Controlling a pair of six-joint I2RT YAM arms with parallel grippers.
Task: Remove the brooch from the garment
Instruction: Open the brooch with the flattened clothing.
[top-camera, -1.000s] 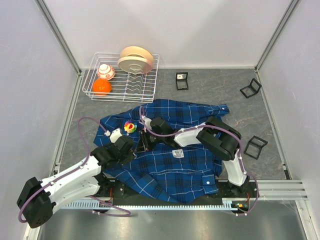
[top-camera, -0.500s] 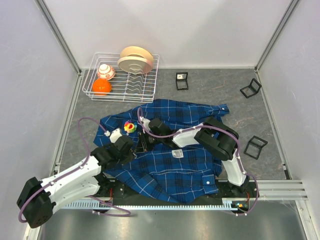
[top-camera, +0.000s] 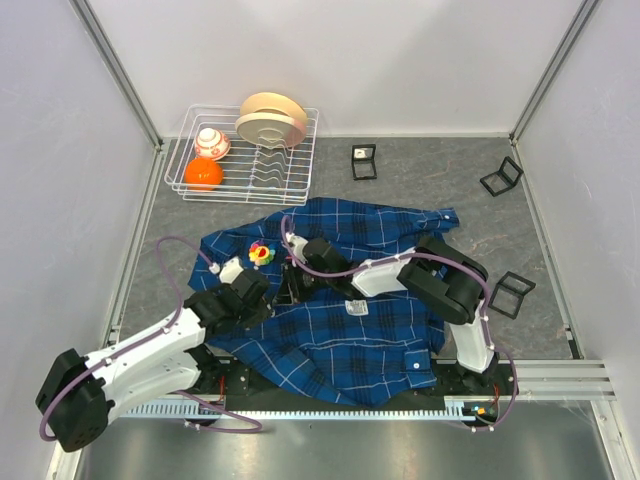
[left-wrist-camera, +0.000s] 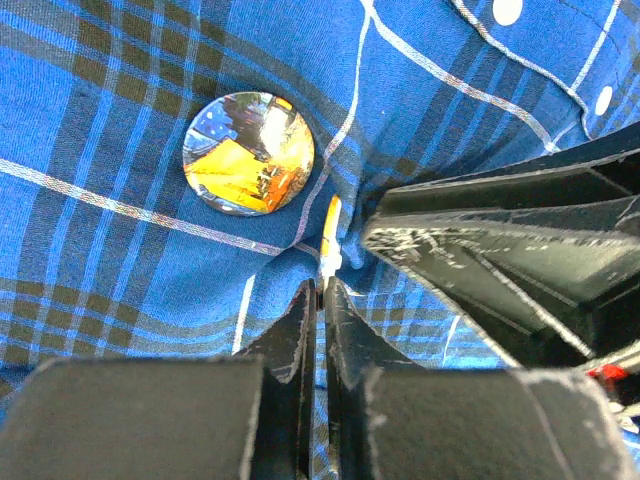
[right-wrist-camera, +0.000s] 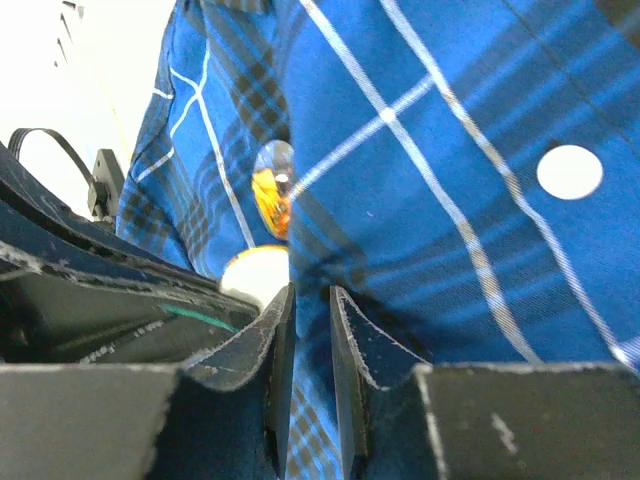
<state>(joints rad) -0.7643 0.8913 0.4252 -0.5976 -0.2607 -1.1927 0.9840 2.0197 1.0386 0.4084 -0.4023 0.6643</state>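
Counts: one garment (top-camera: 340, 320), at least two brooches, one dish rack (top-camera: 180, 186), three black stands (top-camera: 363, 160) toward the far and right edges.

Rack, far-left corner of the worktop (top-camera: 420, 185), holds two tan dishes (top-camera: 270, 118) on edge, one patterned bowl (top-camera: 211, 143) and one orange bowl (top-camera: 203, 173).

Garment lies spread mid-worktop, reaching the near edge. One brooch is pinned on its left part.

Left arm (top-camera: 150, 350) reaches diagonally from the near-left corner. Left end effector (left-wrist-camera: 322, 285) is clenched, tips holding a second brooch edge-on just below the pinned one.

Right arm (top-camera: 440, 280) is folded, forearm running left across the garment. Right end effector (right-wrist-camera: 308, 295) has a narrow gap with cloth at its tips; cannot tell whether it grips.
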